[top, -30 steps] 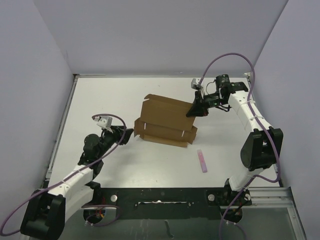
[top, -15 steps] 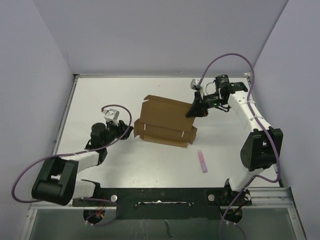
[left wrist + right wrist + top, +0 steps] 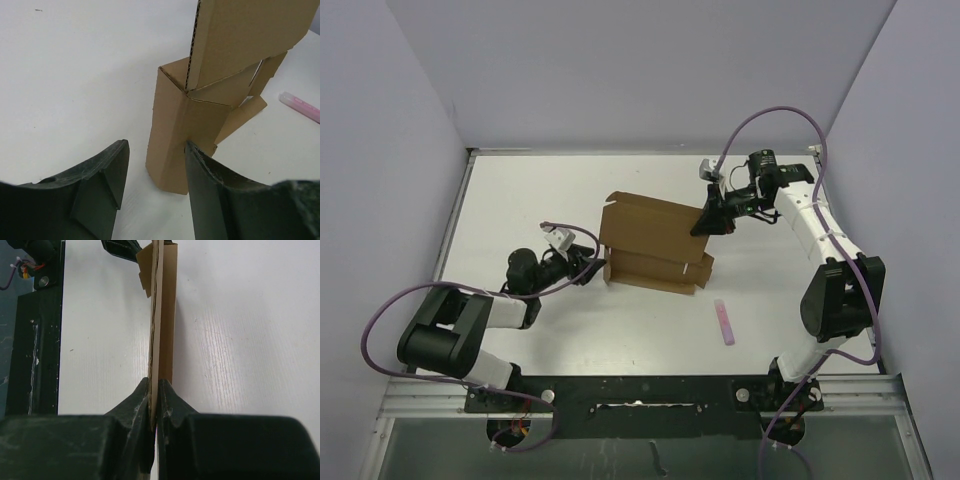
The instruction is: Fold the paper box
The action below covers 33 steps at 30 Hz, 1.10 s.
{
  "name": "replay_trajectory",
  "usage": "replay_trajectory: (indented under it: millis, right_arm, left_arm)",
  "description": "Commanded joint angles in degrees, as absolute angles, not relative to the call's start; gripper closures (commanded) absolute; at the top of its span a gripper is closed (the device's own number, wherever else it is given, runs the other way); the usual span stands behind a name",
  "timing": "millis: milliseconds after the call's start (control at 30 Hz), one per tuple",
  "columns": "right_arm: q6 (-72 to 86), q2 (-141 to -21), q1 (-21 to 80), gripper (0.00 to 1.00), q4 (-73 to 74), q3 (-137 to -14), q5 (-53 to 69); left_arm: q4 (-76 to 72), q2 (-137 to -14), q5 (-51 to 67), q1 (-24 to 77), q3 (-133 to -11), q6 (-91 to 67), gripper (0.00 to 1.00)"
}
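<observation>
step: end flap to be folded | right pincer [image 3: 154,390]: clamped on upright panel of the plain brown cardboard paper box [image 3: 655,245], edge pinched between its tips | left pincer [image 3: 156,150]: half-spread, box's end corner just ahead of its fingers, ungripped | advice: panel is best held vertical while flap is pressed squarely along crease

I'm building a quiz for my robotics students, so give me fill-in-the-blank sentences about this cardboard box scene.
The right claw is ____ on the upright panel of the brown cardboard paper box.
The left claw, at the box's other end, stands ____.
The small stick lying on the white table is ____.
Missing words: shut; open; pink.
</observation>
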<state>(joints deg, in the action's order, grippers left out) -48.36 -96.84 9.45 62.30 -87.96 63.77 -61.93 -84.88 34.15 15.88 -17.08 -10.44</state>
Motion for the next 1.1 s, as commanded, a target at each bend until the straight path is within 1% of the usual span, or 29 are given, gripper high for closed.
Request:
replay_trajectory:
  millis: [0,267,533,667,833,967,1067]
  right_arm:
    - [-49.9,-95.1,9.9,1.0,63.2,-87.9,64.1]
    - [-50.2,-95.3,10.1,1.0,63.5,-87.9,64.4]
    - [-50.5,-95.7,10.2,1.0,63.9,-87.9,64.8]
    - [-50.8,-95.8,10.3,1.0,64.2,-88.1,64.9]
    - [-50.8,-95.9,10.3,1.0,64.2,-88.2,65.0]
    - [-50.9,-95.9,10.3,1.0,64.3,-88.2,65.1]
    - [-51.0,-96.0,10.4,1.0,64.4,-88.2,65.2]
  left_arm:
    - [-66.9,-85.8,36.0,16.5,-17.1,-7.9,0.52]
    - [-64.4,-85.6,31.3,18.3,-17.8,-4.2,0.43]
    - [-63.8,-86.2,24.4,20.4,-18.4,-2.1,0.43]
    - [-63.4,-86.3,21.9,21.3,-18.8,-1.3,0.41]
    - [-64.1,-87.0,21.7,21.7,-19.0,-1.3,0.37]
    - [-66.6,-88.0,22.3,21.8,-18.5,-1.2,0.31]
    - [-66.2,-88.6,22.7,21.8,-19.2,-1.1,0.3]
